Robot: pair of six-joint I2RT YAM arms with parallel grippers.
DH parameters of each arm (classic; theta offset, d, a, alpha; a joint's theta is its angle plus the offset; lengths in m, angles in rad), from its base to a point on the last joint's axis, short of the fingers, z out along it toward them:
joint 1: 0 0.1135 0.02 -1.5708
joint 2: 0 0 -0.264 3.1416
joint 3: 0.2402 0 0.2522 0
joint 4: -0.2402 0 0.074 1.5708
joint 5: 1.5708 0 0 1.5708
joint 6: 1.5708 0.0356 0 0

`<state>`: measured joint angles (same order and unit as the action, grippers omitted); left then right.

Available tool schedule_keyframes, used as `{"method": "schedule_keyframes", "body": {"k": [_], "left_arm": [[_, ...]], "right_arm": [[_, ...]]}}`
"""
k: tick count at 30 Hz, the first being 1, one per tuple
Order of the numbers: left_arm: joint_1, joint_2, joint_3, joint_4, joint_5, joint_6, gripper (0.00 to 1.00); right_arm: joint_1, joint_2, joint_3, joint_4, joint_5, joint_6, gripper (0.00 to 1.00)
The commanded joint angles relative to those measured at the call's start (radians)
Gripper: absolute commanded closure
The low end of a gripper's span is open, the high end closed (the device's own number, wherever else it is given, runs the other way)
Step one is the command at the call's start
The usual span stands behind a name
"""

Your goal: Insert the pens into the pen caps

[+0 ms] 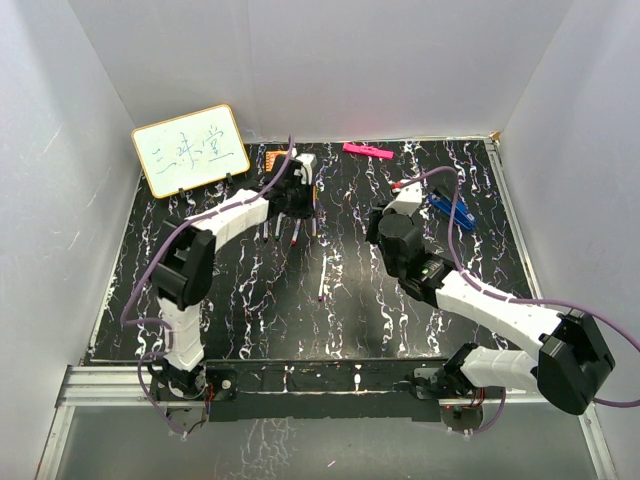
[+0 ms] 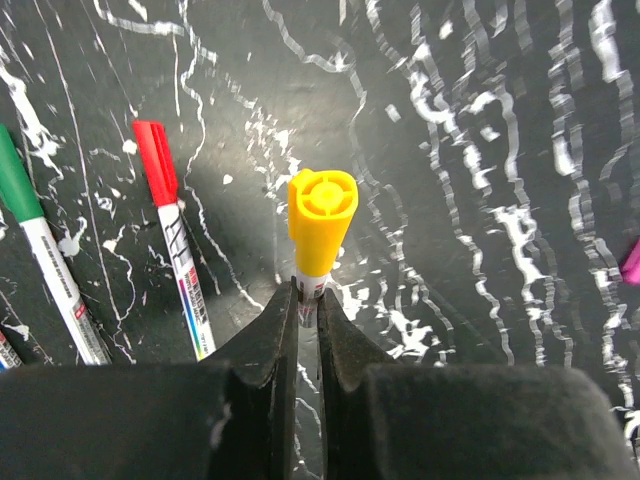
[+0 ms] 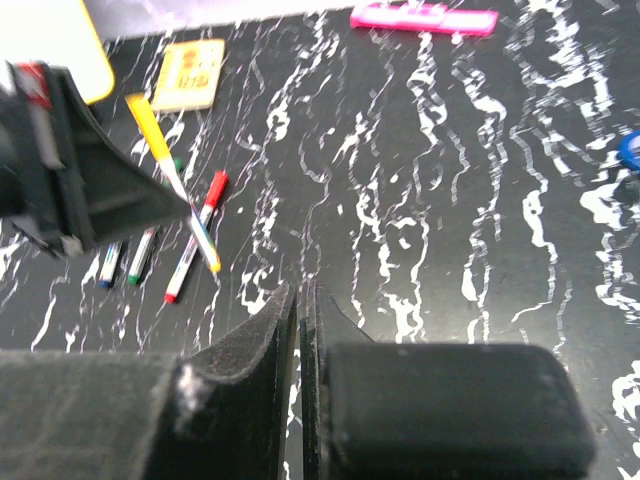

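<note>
The left hand (image 2: 307, 300) pinches the yellow-capped pen (image 2: 320, 225) in the middle of the frame, above the desk (image 2: 480, 150). The right hand (image 3: 300, 300) is pressed together on nothing. The pen might tip or slip out, because only thin tips hold it.

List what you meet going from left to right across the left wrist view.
green pen → red pen → yellow pen → purple object at the right edge
</note>
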<state>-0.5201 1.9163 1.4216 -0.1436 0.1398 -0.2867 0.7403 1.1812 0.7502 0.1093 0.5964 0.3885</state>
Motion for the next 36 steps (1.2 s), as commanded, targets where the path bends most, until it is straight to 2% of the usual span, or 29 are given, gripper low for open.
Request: {"method": "schedule_keyframes", "body": {"k": [1,9,27,30,36], "left_arm": [[-0.003,0.075,0.123,-0.242,-0.024,0.07,1.0],[-0.002,0.146,0.185,-0.285,-0.02,0.083,1.0],[-0.002,0.245,0.21,-0.255,0.008,0.043,1.0],[-0.002,0.232,0.197,-0.244,0.012,0.036,1.0],[-0.002,0.165,0.162,-0.209,0.018,0.019,1.0]], "right_arm": [[-0.006,-0.039,0.025,0.055,0.116,-0.021,0.94],[-0.007,-0.037,0.017,0.07,0.114,-0.01,0.93],[-0.009,-0.022,0.001,0.07,0.186,-0.009,0.93],[-0.016,-0.006,0.006,0.072,0.237,-0.006,0.89],[-0.077,0.099,0.085,0.021,0.284,0.029,0.7]]}}
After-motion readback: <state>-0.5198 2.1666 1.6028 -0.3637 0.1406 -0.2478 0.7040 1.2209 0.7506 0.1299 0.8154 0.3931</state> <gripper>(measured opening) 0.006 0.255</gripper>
